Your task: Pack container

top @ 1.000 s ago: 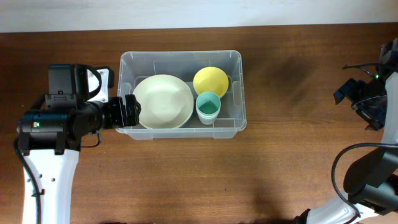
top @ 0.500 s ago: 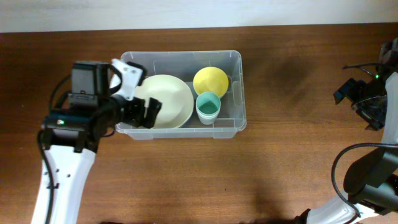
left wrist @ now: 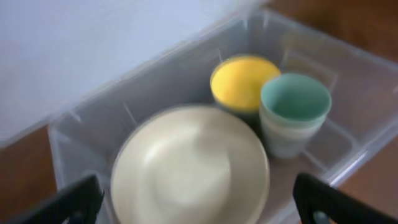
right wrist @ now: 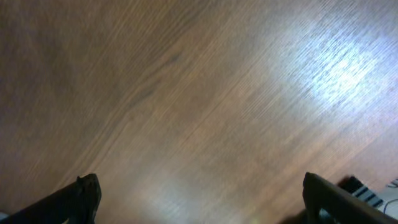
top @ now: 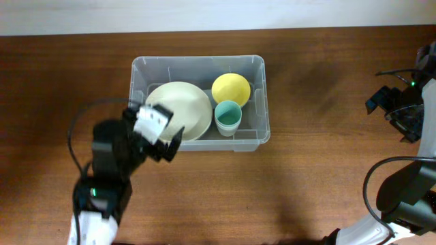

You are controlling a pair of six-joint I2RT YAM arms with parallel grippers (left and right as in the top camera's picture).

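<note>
From overhead, your left gripper (top: 165, 141) hides the near-left rim of the container (top: 197, 60) and part of the cream bowl (top: 180, 107). The left wrist view is blurred — yellow bowl (left wrist: 244, 81) and teal cup (left wrist: 295, 102) have soft edges. Both wrist views crop the fingers (left wrist: 71, 202) at the bottom — only tips show.

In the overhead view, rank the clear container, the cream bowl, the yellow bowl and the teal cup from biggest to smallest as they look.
1. clear container, which holds the other three
2. cream bowl
3. yellow bowl
4. teal cup, clearly narrower across than the yellow bowl, even if its rim stands nearer the camera
</note>
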